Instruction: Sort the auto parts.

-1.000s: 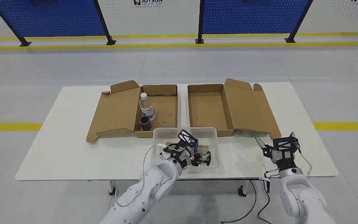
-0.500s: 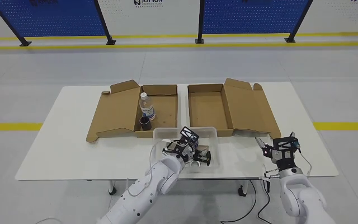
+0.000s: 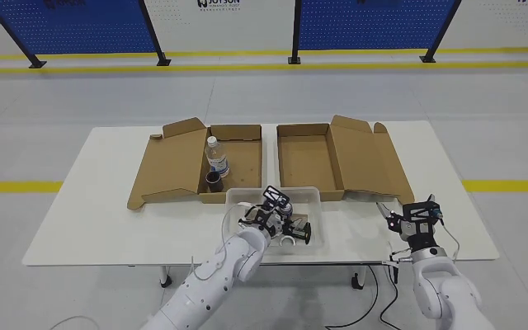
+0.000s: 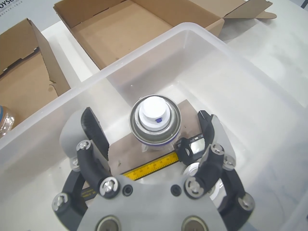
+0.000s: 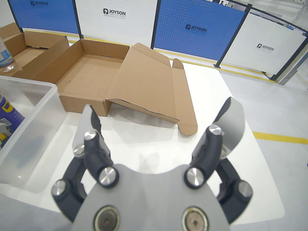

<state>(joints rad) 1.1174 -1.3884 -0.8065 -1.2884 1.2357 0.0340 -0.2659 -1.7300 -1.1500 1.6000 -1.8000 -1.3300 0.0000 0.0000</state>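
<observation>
A clear plastic bin (image 4: 192, 28) sits at the table's (image 3: 99, 223) near edge. Behind the bin lie a cardboard box (image 3: 243, 161) holding a water bottle (image 3: 216, 157) and a second cardboard box (image 3: 307, 161). Inside the bin a spray can (image 4: 155, 121) stands upright on a brown board (image 4: 125, 147), just beside a yellow caliper (image 4: 154, 163). The left gripper (image 4: 147, 117) hangs inside the bin, jaws wide apart either side of the can, gripping nothing. The right gripper (image 5: 158, 111) hovers beside the bin, spread open, holding nothing.

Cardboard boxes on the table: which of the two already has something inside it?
The cardboard box on the robot's left: a clear plastic bottle stands in it beside a small dark object. The other cardboard box shows bare floor.
</observation>
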